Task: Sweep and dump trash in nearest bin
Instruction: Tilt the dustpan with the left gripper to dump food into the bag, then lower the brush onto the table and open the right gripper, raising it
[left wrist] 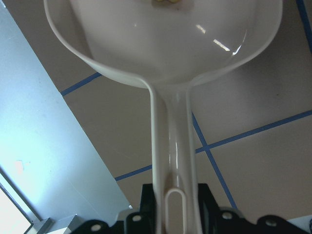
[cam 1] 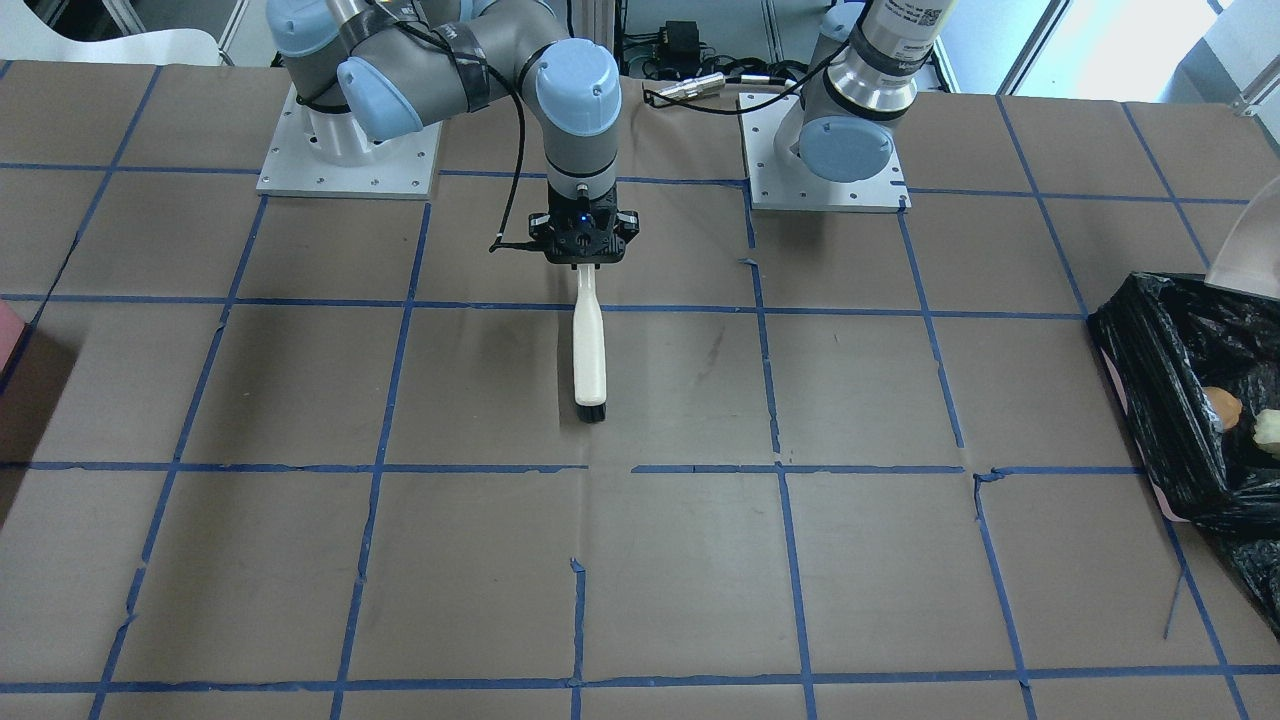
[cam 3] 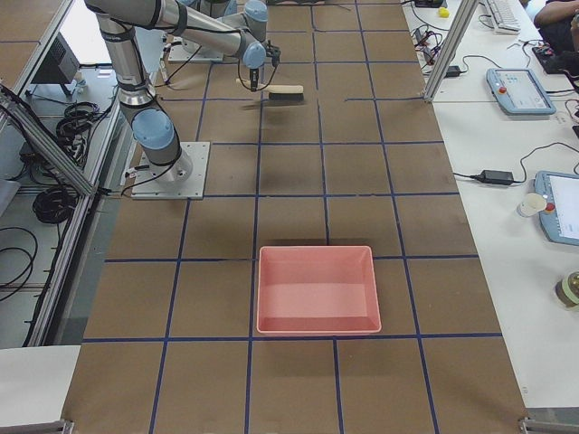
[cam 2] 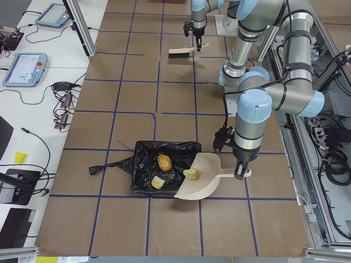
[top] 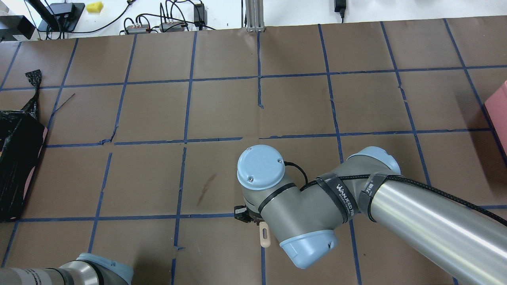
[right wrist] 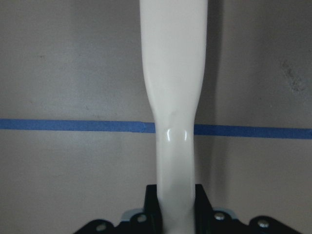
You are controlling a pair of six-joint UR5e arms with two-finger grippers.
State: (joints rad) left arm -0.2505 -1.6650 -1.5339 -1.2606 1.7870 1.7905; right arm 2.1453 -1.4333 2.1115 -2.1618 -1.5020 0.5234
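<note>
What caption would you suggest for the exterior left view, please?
Left gripper holds the dustpan tilted over the black-lined bin, one scrap inside the dustpan.

Smooth glossy plastic dustpan [left wrist: 161, 44]; crinkled glossy black-bagged bin [cam 2: 141, 164]

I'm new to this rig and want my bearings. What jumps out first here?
The left hand holds a dustpan tilted over the black-lined bin at the table's left end. Two scraps lie in it, and a third scrap sits in the pan. The right hand holds a white brush near the robot's base.
</note>
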